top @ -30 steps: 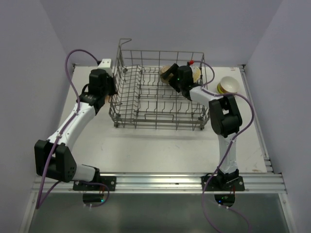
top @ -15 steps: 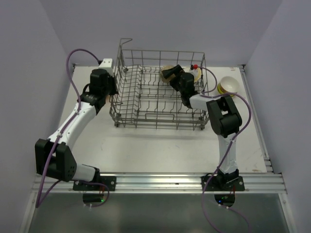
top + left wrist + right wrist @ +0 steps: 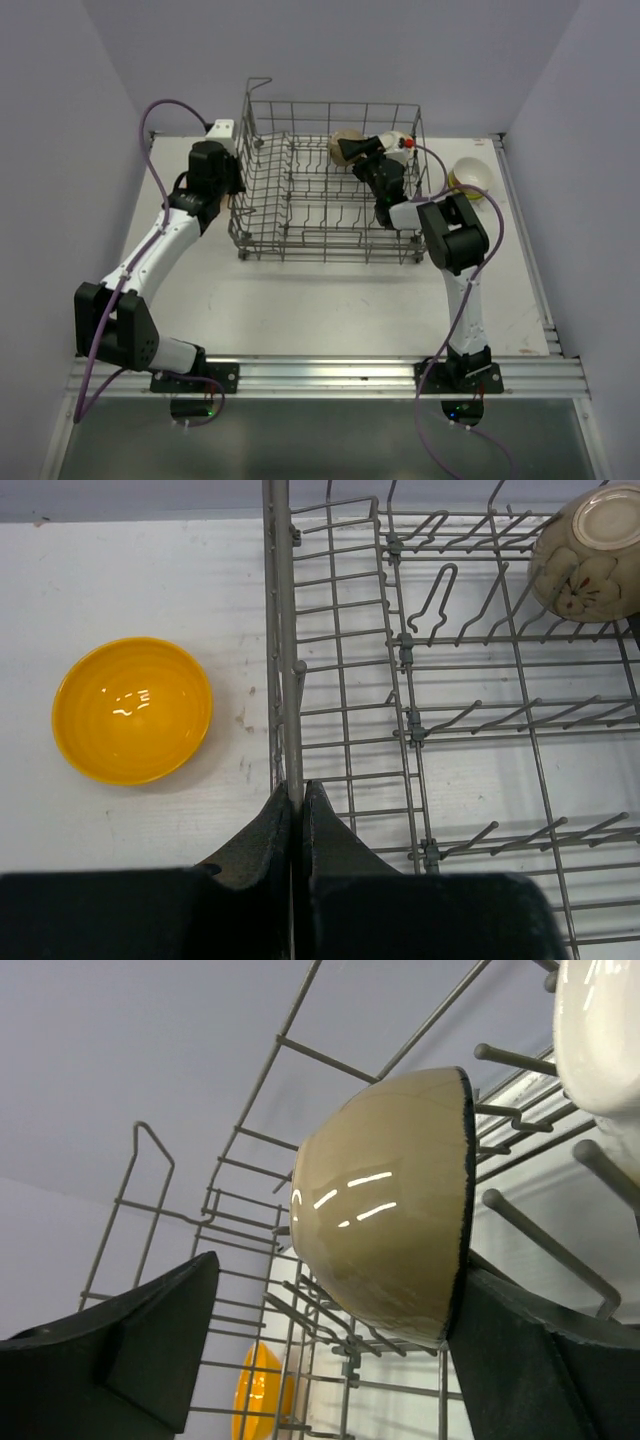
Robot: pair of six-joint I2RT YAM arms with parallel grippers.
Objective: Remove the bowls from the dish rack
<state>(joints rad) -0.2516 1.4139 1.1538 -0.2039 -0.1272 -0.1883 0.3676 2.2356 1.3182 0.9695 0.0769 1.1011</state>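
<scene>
counted: one dish rack [image 3: 325, 195], four glazed pieces.

rack of thin grey metal wire, rectangular, with tall grid walls, rows of upright tines across the floor and a handle loop at its 11 o'clock corner. set mid-worktop [image 3: 300, 300], toward 12 o'clock in the top view.

inside the rack, at about 1 o'clock: one tan bowl [image 3: 345, 147], round, glossy, dark-rimmed, tipped on its side among the tines. pale foot ring and a flower pattern on its underside in the left wrist view. just beside it at 3 o'clock, one smooth white piece [image 3: 400, 143], too cropped to name for certain.

outside the rack, on the white worktop: one cream bowl [image 3: 470, 175] showing some yellow, at 3 o'clock of the rack. one glossy yellow bowl [image 3: 132, 708], upright, at 9 o'clock of the rack wall in the left wrist view.

left jaws clenched on the wire of the rack's 9 o'clock top rail, black fingers [image 3: 255, 850] pressed together with the wire in the seam.

right jaws released, spread wide to either side of the tan bowl. one finger [image 3: 130, 1350] clear of the bowl's wall at 8 o'clock, the other by its rim at 4 o'clock, contact there unclear.
</scene>
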